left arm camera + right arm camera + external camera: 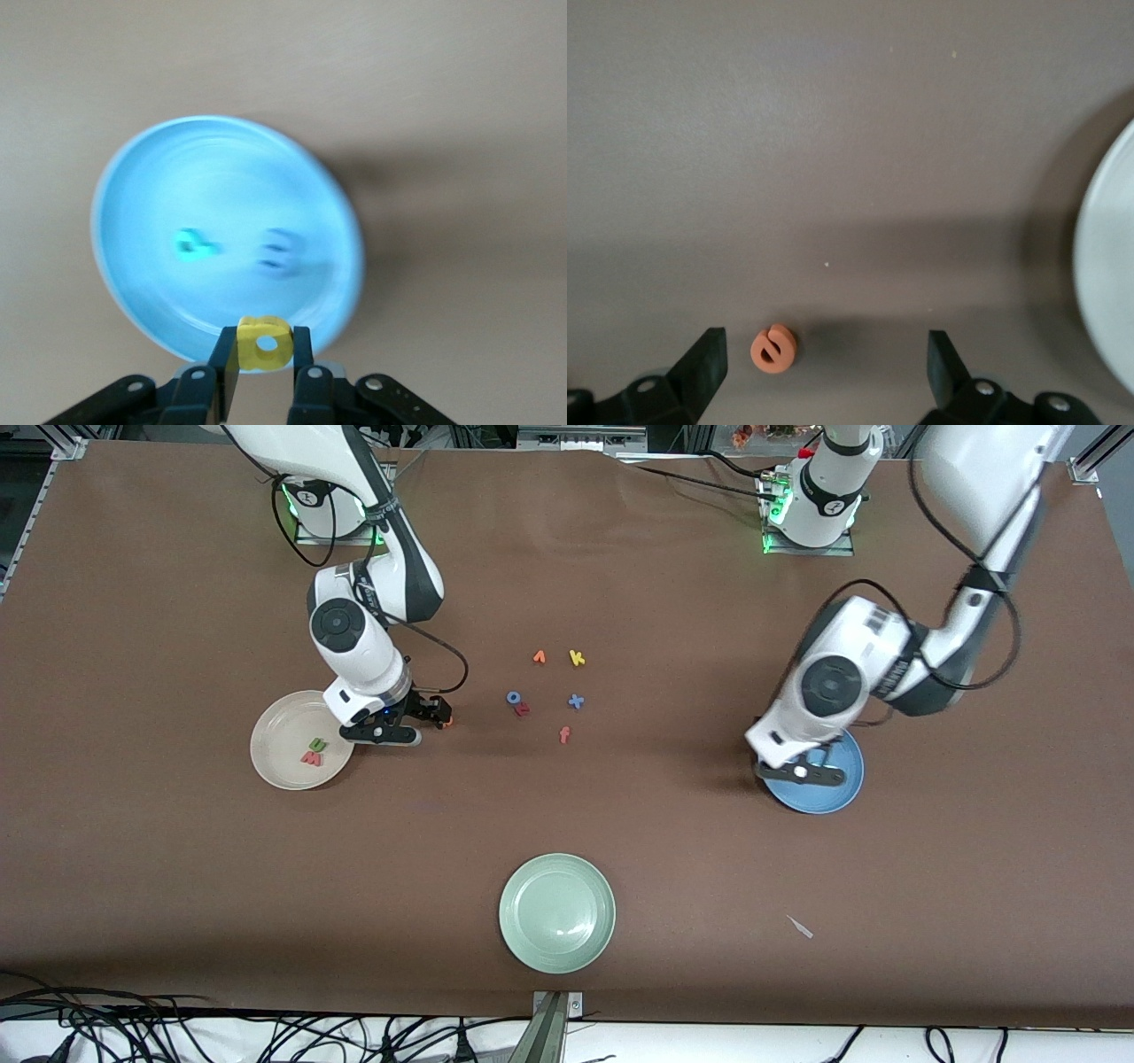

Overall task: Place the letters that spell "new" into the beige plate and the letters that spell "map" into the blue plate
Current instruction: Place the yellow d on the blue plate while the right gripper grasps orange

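My left gripper (264,347) hangs over the blue plate (159,204), shut on the yellow a (262,342). The teal p (195,245) and the blue m (282,251) lie in that plate (843,784), with the left gripper (802,772) above its rim. The beige plate (279,735) holds the green n (317,745) and the pinkish-red w (311,758). Beside it, toward the table's middle, my right gripper (432,714) stands low and open. The orange e (773,349) lies flat on the cloth between its fingers (707,359), close to one. The beige plate's rim (1107,266) shows nearby.
A pale green plate (556,912) sits near the front edge. Loose letters lie mid-table: an orange one (539,657), the yellow k (577,658), the blue o (513,698) touching a red one (522,709), the blue x (576,701) and the pinkish-red f (564,734).
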Robot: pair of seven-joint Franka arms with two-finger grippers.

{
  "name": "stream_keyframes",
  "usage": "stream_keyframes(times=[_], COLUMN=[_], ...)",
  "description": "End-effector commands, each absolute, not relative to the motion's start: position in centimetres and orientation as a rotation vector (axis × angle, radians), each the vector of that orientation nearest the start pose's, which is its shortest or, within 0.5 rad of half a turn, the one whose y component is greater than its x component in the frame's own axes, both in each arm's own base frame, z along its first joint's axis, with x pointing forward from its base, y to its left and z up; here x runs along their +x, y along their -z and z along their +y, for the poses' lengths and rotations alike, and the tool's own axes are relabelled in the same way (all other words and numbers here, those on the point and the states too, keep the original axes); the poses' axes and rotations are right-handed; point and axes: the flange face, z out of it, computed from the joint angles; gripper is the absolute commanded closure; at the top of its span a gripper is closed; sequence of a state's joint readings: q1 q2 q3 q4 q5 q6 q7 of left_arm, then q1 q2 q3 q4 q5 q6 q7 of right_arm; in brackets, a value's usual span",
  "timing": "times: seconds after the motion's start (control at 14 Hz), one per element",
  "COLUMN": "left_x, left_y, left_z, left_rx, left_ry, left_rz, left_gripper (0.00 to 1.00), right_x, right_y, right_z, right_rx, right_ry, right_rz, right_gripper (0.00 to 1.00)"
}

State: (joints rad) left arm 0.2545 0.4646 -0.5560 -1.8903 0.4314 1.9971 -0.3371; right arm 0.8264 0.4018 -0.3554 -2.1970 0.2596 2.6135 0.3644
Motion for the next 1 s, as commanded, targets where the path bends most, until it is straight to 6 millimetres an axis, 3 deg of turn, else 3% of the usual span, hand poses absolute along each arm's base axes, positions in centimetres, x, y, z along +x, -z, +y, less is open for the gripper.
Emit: stream_keyframes(times=[0.0, 0.21, 0.36, 0.57, 0.64, 0.86, 0.93], left_x=[57.7, 58.1, 58.4, 59.6, 60.4, 61.8, 61.9], left_y=[-26.9, -27.6, -30.3, -37.1, -40.2, -49.6, -51.5], left_z=[-12.9, -13.0, -13.1, -13.0, -12.9, -11.3, -10.4], left_rx=[-2.924, -2.943, -2.937, -2.92, -2.915, -3.055, -3.066], left_ry=[-0.365, -0.352, -0.281, -0.115, -0.087, -0.207, -0.209], left_rz=[0.357, 0.351, 0.347, 0.309, 0.276, 0.097, 0.092], left_gripper=[0.0, 0.0, 0.0, 0.0, 0.0, 0.0, 0.0], right_x=[48.9, 48.2, 48.2, 47.8, 48.0, 47.4, 47.5], right_y=[-20.4, -18.4, -18.0, -17.3, -17.5, -17.3, -17.3], right_z=[26.0, 27.2, 27.3, 27.9, 28.1, 28.8, 28.8], right_rx=[-3.092, -3.094, -3.089, -3.08, -3.066, -3.064, -3.062], right_ry=[0.099, 0.118, 0.134, 0.114, 0.114, 0.095, 0.097], right_rz=[0.211, 0.223, 0.259, 0.282, 0.303, 0.291, 0.293], right_gripper=[0.0, 0.01, 0.02, 0.12, 0.14, 0.24, 0.28])
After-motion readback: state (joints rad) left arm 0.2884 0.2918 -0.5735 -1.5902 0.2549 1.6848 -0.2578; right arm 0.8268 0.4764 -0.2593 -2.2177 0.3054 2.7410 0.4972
